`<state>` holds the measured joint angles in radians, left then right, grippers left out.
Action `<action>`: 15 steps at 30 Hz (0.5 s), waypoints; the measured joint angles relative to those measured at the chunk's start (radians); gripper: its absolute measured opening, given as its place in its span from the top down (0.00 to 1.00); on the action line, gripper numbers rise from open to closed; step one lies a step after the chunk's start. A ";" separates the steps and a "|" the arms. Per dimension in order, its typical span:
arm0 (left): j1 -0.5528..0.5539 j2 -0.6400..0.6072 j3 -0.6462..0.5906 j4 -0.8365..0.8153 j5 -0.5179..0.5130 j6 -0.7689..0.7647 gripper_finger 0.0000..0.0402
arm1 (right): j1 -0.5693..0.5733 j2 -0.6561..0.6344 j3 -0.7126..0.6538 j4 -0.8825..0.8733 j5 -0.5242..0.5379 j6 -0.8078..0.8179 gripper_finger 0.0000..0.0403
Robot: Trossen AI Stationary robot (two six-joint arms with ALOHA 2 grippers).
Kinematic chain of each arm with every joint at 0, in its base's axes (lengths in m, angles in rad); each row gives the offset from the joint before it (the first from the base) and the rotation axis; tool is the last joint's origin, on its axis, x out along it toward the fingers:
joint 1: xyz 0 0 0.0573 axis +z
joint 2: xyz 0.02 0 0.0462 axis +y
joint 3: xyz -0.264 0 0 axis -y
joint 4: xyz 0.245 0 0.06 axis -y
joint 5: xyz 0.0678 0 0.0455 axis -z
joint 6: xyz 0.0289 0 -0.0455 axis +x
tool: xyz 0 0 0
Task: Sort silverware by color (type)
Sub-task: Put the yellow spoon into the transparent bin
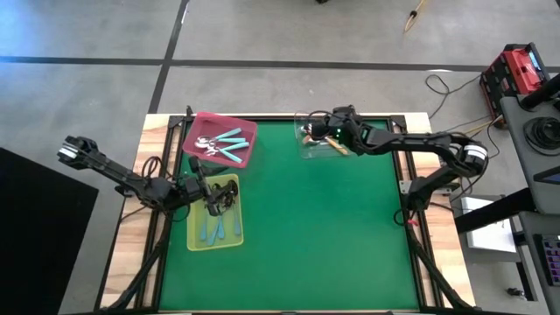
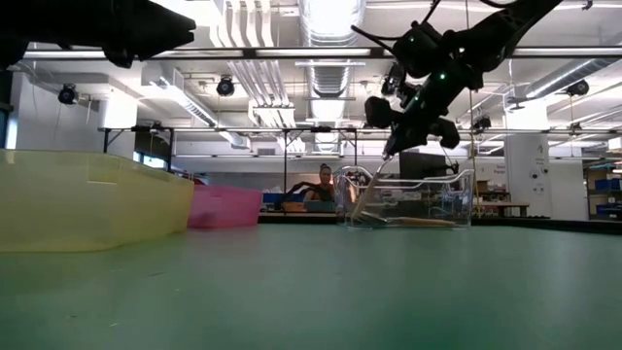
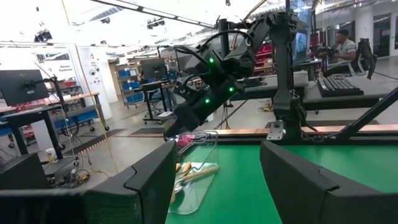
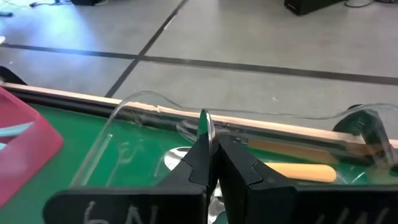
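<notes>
Silverware fills three trays from above: teal spoons (image 1: 229, 143) in pink, blue spoons (image 1: 215, 229) in yellow, orange spoons (image 1: 337, 146) in the clear tray (image 1: 308, 150). My right end effector (image 4: 211, 140) pinches a spoon there. My left end effector (image 3: 217, 180) hangs half open, empty.

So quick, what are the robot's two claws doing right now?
Left gripper: open, empty, above the yellow-green tray.
Right gripper: shut over the clear tray; whether it pinches a spoon cannot be told.
</notes>
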<state>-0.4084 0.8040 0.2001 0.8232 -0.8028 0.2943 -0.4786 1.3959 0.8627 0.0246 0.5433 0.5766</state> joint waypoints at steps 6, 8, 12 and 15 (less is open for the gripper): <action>0.000 0.012 0.000 0.007 0.000 -0.014 0.47 | -0.004 0.034 0.000 0.008 0.009 0.007 0.98; 0.000 0.011 0.000 0.009 0.000 -0.015 0.47 | -0.006 0.040 0.000 0.011 0.010 0.008 0.98; 0.000 0.006 0.000 0.014 0.000 -0.015 0.47 | -0.006 0.042 0.000 0.015 0.010 0.007 0.98; 0.000 0.006 0.000 0.013 0.000 -0.015 0.47 | -0.006 0.042 0.000 0.014 0.010 0.005 0.98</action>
<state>-0.4084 0.8104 0.2001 0.8364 -0.8028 0.2790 -0.4850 1.4384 0.8627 0.0387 0.5529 0.5813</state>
